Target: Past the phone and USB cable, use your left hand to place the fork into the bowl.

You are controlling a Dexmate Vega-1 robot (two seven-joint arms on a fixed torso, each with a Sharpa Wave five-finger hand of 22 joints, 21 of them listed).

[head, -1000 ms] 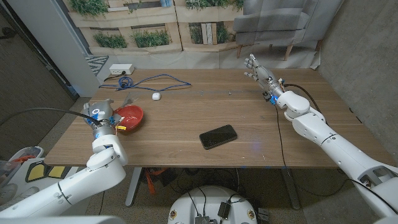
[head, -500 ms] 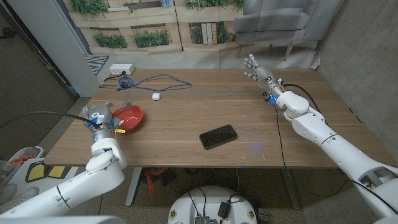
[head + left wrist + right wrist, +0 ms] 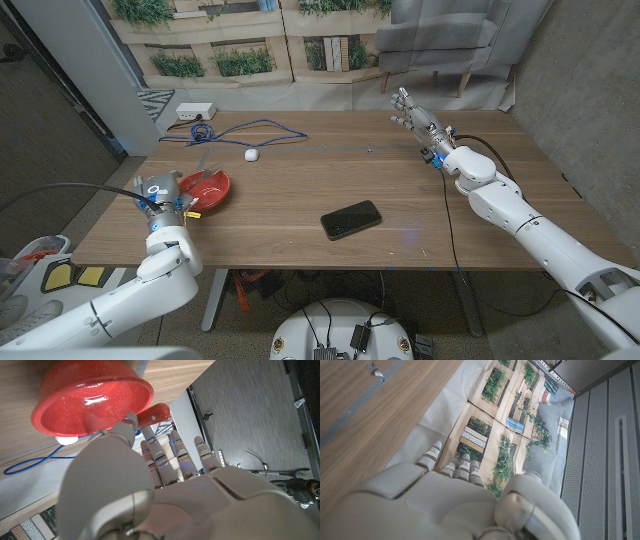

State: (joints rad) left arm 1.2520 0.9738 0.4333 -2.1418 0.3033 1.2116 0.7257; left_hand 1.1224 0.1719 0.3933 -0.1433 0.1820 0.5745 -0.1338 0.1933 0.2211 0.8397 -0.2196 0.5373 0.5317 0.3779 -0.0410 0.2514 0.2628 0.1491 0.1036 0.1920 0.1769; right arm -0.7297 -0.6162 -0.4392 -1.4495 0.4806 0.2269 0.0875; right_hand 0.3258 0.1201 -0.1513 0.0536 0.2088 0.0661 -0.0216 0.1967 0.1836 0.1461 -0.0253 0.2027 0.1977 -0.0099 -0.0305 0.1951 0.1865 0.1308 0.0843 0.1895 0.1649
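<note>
The red bowl stands near the table's left edge. My left hand holds the fork over it: its orange-red handle sticks out over the rim, and a grey end pokes out on the far side. My left hand is just left of the bowl with its fingers closed on the handle. At the far right of the table my right hand is raised with its fingers stretched out, holding nothing.
A black phone lies at the table's middle front. A blue USB cable runs along the far left side, with a white box and a small white piece nearby.
My left hand has drawn back a little from the bowl, toward the table's left edge. The bowl, phone and right arm stay as they were.
</note>
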